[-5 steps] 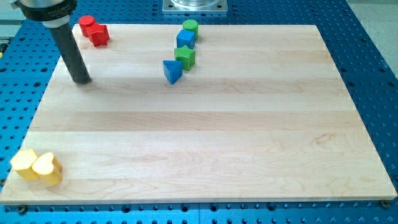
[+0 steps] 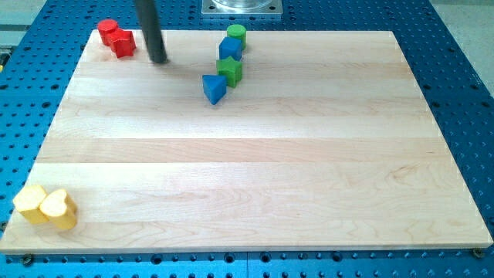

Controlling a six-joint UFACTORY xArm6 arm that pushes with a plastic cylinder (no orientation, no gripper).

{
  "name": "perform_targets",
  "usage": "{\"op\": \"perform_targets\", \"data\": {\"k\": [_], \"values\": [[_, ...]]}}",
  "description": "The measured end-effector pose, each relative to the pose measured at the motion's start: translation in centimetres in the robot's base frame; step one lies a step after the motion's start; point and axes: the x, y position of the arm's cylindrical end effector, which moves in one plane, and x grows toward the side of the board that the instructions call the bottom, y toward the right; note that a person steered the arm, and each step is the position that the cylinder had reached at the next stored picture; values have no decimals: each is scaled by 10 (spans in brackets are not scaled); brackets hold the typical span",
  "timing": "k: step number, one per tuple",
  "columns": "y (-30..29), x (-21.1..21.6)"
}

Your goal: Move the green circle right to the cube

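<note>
The green circle [image 2: 236,33] stands at the board's top edge, touching the top of the blue cube [image 2: 230,49] just below it. A green star-like block [image 2: 230,71] sits below the cube, and a blue triangle [image 2: 214,88] lies lower left of that. My tip [image 2: 158,59] rests on the board to the left of this column, about a hundred pixels from the green circle, just right of the red blocks.
Two red blocks [image 2: 116,37] sit touching at the top left corner. Two yellow blocks [image 2: 46,206] sit touching at the bottom left corner. The wooden board [image 2: 255,170] lies on a blue perforated table.
My tip has moved right and up, from well below the red blocks to just right of them. No block has moved.
</note>
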Motion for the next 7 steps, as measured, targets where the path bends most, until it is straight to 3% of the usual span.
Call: {"op": "perform_targets", "data": {"k": [3, 7], "values": [[16, -5], [14, -63]]}}
